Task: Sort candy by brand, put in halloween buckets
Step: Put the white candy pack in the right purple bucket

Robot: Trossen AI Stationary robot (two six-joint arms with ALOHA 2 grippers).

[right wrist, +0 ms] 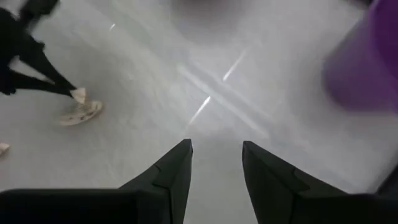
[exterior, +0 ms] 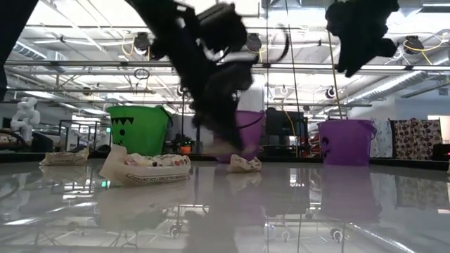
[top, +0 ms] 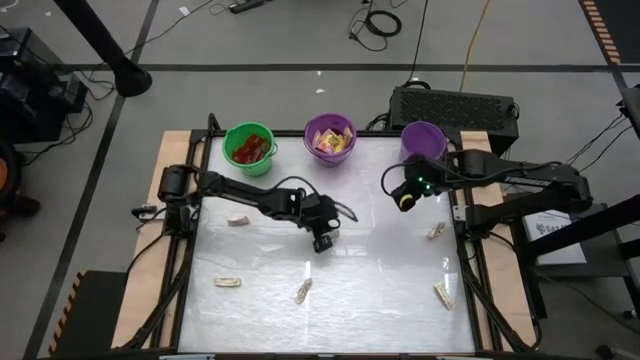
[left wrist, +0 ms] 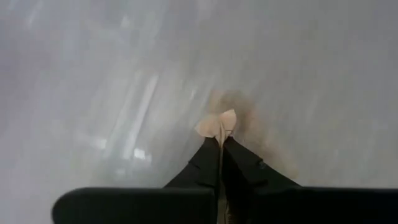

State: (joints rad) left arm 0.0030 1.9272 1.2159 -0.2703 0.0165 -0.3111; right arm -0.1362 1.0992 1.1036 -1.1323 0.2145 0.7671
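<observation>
White table: tan candy pinched in left pincer tips.

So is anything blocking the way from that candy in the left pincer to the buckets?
Nothing visible. The left pincer holds a tan candy mid-table; only bare tabletop lies between it and the buckets along the far edge.

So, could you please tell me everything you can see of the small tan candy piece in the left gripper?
The small tan candy piece is a flat, pale beige wrapped sweet, pinched at one end between the shut fingers of the left gripper. Its free end pokes out beyond the fingertips, over the glossy white table near the middle. Any print on it cannot be made out.
</observation>
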